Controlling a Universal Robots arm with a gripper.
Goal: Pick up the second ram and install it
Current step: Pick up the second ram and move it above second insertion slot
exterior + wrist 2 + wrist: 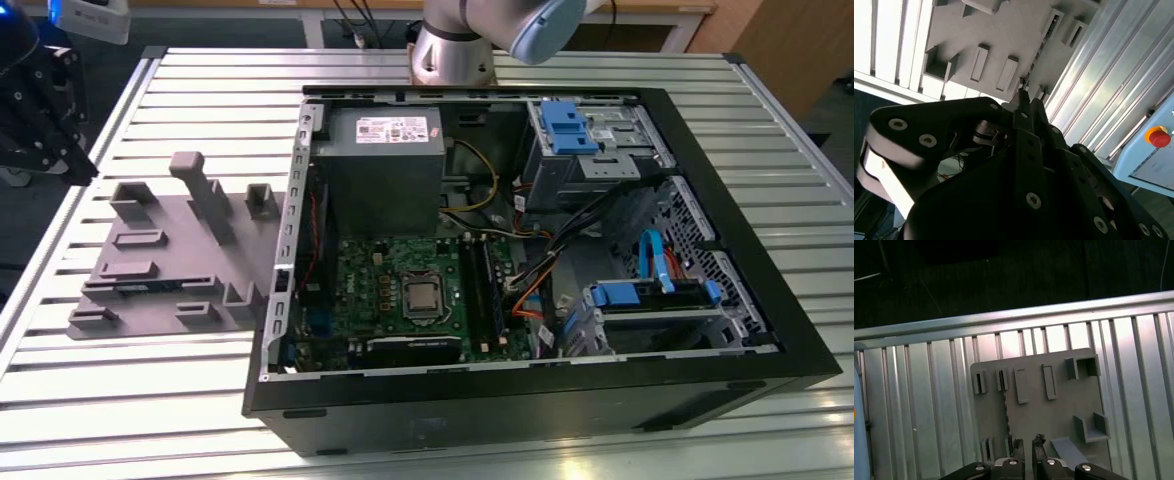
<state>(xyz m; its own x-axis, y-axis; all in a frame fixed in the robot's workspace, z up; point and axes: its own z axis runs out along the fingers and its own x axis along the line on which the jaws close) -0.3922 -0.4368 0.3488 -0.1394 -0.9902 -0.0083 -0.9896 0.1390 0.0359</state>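
The second ram [1005, 410] shows as a thin dark strip standing on edge in the grey tray [1064, 405], running between two pairs of small slots. My gripper [1028, 446] hangs high above the tray, its two fingertips close together with nothing between them. The ram lies slightly to one side of the tips. In the second wrist view the black gripper [1026, 100] points at the same tray [1004, 35], its fingers meeting at the tips. The tray [174, 250] sits at the exterior view's left, beside the open computer case [534, 250].
Inside the case lie the green motherboard [400, 295], a grey power supply [380, 150] and blue drive brackets [654, 295]. The arm's base [451, 50] stands behind the case. A ribbed metal table [120, 400] carries everything. A red stop button [1159, 136] is off to one side.
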